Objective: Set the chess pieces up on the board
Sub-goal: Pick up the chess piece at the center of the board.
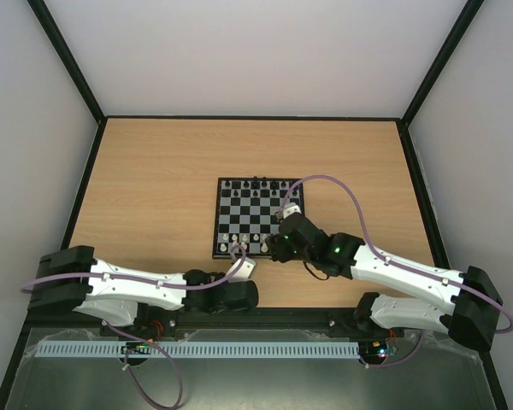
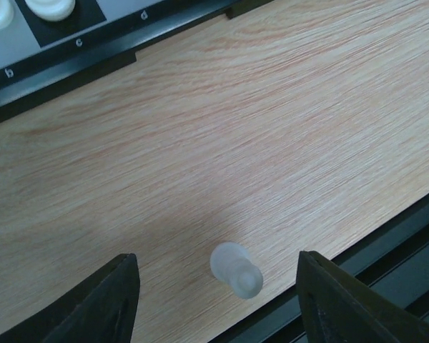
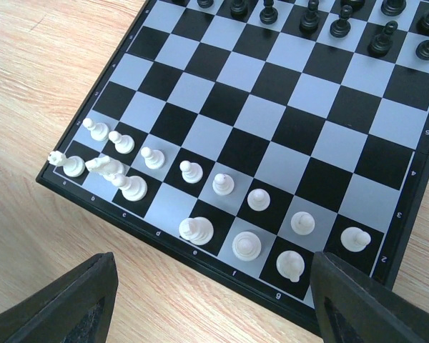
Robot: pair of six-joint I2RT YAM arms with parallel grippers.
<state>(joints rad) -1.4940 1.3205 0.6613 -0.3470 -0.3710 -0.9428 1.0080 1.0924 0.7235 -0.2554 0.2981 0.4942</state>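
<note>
Off the near edge of the board, one pale piece loose between the spread fingers of the left gripper, untouched — over the board's near rows of chess pieces, right gripper likewise spread, empty.

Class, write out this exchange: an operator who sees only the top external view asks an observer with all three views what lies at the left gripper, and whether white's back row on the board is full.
Operator: What is at the left gripper?
Observer: One pale chess piece stands upright on the bare table just off the board. It sits between the open fingers of the left gripper, and neither finger touches it.
Operator: Is white's back row full?
Observer: No. The right wrist view shows the square lettered d empty, between the piece on c and the piece on e.
</note>
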